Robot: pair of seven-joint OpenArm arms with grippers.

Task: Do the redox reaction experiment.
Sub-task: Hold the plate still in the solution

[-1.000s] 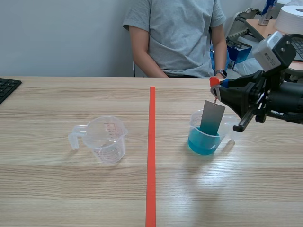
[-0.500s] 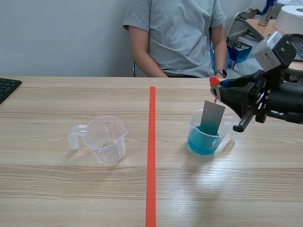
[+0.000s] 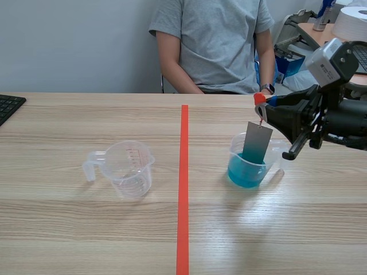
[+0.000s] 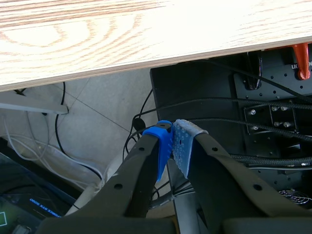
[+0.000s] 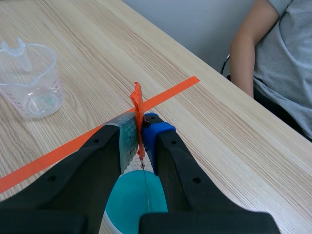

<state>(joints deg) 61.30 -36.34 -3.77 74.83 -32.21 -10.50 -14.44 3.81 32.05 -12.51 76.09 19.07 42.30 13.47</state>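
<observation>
On the tabletop (image 3: 86, 229) we find the tape line (image 3: 183, 189) running down the frame's middle. Left of it sits the empty cup (image 3: 131, 169), and right of it the filled cup (image 3: 248, 166). The plate (image 3: 257, 142) dips into the filled cup, hanging from the tag (image 3: 260, 98) pinched in the right tool (image 3: 265, 106) above. The keyboard (image 3: 8, 106) lies at the left edge. The person (image 3: 212, 43) sits behind the tabletop, top centre.

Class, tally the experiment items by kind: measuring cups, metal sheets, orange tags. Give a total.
Measuring cups: 2 (empty cup, cup of blue liquid)
Metal sheets: 1 (grey sheet, lower end inside that cup)
Orange tags: 1 (orange tag, pinched in the right gripper)
Total: 4
</observation>
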